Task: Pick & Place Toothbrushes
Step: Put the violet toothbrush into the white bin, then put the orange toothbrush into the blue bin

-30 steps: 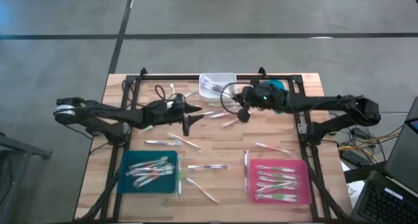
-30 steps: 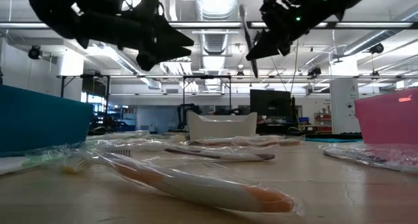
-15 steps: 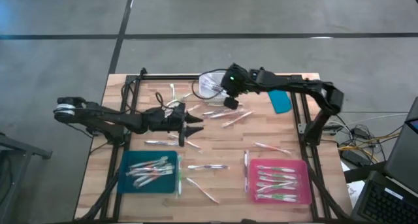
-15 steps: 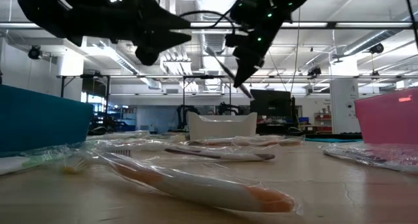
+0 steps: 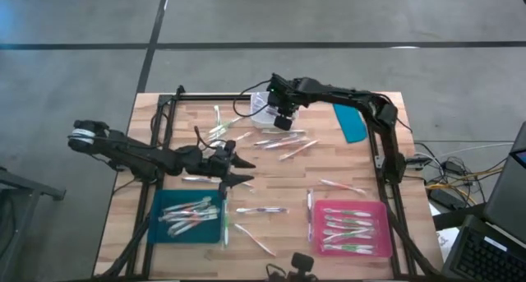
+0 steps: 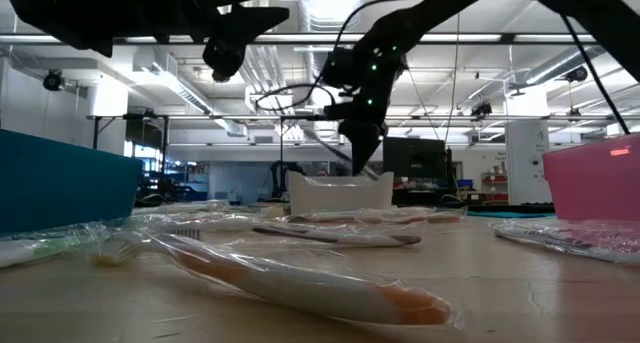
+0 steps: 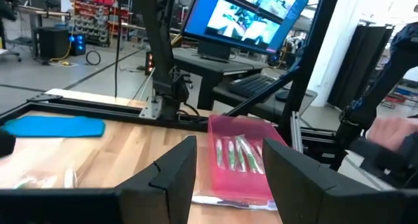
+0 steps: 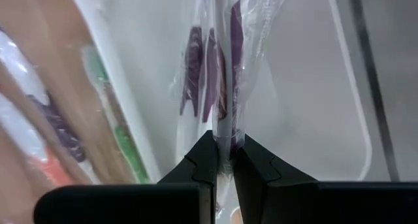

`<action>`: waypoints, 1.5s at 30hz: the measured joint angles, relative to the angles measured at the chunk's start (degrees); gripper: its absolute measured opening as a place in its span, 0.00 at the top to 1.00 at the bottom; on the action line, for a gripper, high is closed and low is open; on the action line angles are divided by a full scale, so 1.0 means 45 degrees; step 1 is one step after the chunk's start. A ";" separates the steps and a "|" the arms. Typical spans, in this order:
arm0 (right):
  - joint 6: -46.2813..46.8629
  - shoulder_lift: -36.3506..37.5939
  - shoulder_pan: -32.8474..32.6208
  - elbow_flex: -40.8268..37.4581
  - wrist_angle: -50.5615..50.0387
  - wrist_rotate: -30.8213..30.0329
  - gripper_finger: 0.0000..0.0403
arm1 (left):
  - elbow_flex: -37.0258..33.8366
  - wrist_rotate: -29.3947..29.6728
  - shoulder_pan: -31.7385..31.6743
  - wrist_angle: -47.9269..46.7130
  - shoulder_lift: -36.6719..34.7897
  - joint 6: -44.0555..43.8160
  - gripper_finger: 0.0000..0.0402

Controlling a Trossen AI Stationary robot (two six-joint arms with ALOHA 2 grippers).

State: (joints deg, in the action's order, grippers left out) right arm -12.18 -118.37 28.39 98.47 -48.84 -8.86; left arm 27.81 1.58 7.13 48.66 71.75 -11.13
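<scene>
**Toothbrush sorting, part done; one wrapped brush held over the white bin**

- Stock sorted: several toothbrushes lie in the teal tray (image 5: 189, 216) at 7 o'clock on the table and several in the pink tray (image 5: 352, 229) at 5 o'clock. A few show in the white bin (image 5: 261, 109) at 12 o'clock.
- Stock outstanding: about a dozen loose toothbrushes (image 5: 286, 153) scattered across the middle of the table (image 5: 386, 101), between bin and trays. Judged roughly half done.
- Item in hand: purple-accented wrapped toothbrush (image 8: 219, 80), pinched at one end by the right gripper (image 5: 282, 117), fingers closed tight on it. Long axis runs crosswise to the fingers, slanting over the bin; head-end direction cannot be told.
- Left gripper (image 5: 234, 169): at 9 o'clock of centre, fingers parted, holding nothing, well above a loose brush.
</scene>
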 joint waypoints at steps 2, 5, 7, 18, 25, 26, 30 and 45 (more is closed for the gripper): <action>-0.0001 -0.0350 0.0107 0.0222 -0.0159 0.0000 0.94 | 0.0000 0.0000 0.0000 0.0004 0.0000 0.0003 0.55; 0.0034 -0.0715 0.0259 0.0352 -0.0236 -0.0004 0.94 | 0.0000 0.0000 0.0000 0.0078 0.0000 0.0003 0.55; 0.0042 -0.0860 0.0336 0.0356 -0.0260 -0.0015 0.94 | 0.0000 0.0000 0.0000 0.0067 0.0000 0.0003 0.55; 0.0361 -0.0882 0.0407 0.0361 -0.0131 0.0034 0.70 | 0.0000 -0.0005 0.0000 0.0039 0.0000 0.0003 0.55; 0.0549 0.0039 0.0313 0.0618 -0.0662 0.0083 0.57 | 0.0005 -0.0005 0.0000 -0.0399 0.0000 -0.0001 0.56; 0.0611 0.0282 0.0247 0.0606 -0.0692 0.0083 0.56 | 0.0005 -0.0006 0.0000 -0.0447 0.0000 -0.0002 0.56; 0.0666 0.1410 -0.0220 0.0328 -0.0697 0.0095 0.55 | 0.0005 -0.0005 0.0000 -0.0476 0.0000 -0.0002 0.56; 0.1671 0.5437 -0.3383 -0.4994 0.2723 0.0069 0.73 | 0.0005 -0.0005 -0.0005 -0.1036 0.0015 -0.0086 0.56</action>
State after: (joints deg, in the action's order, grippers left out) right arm -4.66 -93.90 13.16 76.00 -36.59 -8.55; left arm 27.83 1.56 7.11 44.00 71.81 -11.51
